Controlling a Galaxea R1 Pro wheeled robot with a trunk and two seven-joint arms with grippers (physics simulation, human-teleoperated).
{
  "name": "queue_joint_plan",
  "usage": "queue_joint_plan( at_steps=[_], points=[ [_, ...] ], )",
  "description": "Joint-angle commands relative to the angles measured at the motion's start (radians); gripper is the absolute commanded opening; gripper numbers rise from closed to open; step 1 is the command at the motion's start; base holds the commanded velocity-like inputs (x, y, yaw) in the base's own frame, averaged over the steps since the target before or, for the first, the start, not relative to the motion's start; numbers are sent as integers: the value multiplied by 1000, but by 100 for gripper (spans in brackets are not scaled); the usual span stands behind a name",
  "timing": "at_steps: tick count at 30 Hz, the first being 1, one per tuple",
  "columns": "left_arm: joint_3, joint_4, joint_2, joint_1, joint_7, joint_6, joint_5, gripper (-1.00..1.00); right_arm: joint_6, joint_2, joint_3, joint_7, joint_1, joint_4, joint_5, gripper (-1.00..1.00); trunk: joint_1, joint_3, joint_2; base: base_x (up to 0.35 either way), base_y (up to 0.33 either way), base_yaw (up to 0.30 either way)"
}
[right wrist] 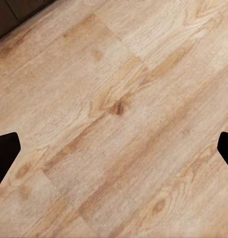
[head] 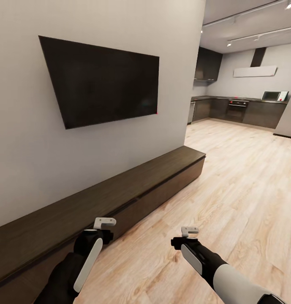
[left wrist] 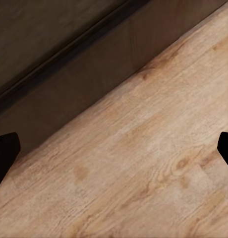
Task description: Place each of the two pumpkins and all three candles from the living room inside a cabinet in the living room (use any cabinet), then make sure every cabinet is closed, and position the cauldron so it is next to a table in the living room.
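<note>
While I hold the rig in front of the cabinet (head: 120,185), its long dark top runs along the grey wall under a black wall screen (head: 103,80); its near end is cut off at the head view's edge. All fronts that I can see on it look flush and closed, though the lower part is in shadow and hard to read. My left tool (head: 104,223) hangs over the cabinet's front edge, my right tool (head: 189,231) over the wooden floor (head: 246,190). From the head view I cannot tell how far either stands apart. At the left wrist, dark fingertips (left wrist: 5,153) sit at both picture edges, wide apart, nothing between them but floor and cabinet front. At the right wrist, the fingertips (right wrist: 5,153) are equally spread over bare planks. Beyond, a kitchen (head: 242,109) is small and blurred.
</note>
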Motion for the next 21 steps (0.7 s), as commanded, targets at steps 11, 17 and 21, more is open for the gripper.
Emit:
queue_joint_plan(
  at_steps=[11,17,21],
  points=[
    [-2,-6,4,5,16,8,5,100,-98,3,12,-1,-7,6,-7,100,0,-1,-1,91,0,0],
    [-4,-27,1,38,18,27,2,100,-92,3,12,-2,-29,18,-7,100,0,-1,-1,0,0,0],
    [-15,-5,-16,61,17,14,-5,100,-108,2,12,-3,-6,41,5,100,0,-1,-1,0,0,0]
  ],
)
